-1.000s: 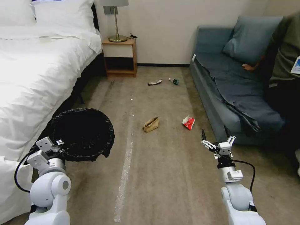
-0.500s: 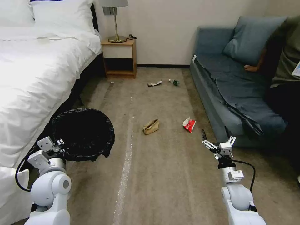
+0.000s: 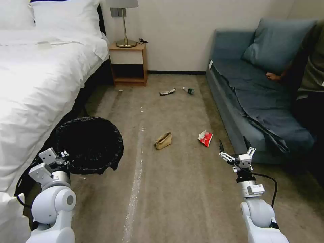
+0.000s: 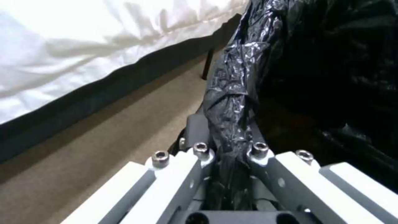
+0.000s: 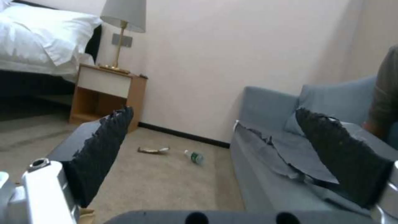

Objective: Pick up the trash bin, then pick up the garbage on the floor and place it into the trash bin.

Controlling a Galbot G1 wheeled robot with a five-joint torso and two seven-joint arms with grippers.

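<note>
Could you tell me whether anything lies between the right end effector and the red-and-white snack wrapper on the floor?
Nothing visible does: bare carpet separates the open right end effector from the snack wrapper, with the sofa just beside.

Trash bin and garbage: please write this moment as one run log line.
left gripper: shut on trash bin rim | right gripper: open, empty | garbage on floor: paper bag, red wrapper

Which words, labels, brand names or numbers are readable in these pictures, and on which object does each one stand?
No text can be read.
Red-and-white snack wrapper: print too small to read.
Small bottle: green label, blurred.
Flat dark wrapper: print illegible.
Crumpled paper bag: no print visible.
Sticker on the right arm's wrist, below the right hand: too small to read.
Trash bin, gripped at its rim by the left hand: plain black liner.
</note>
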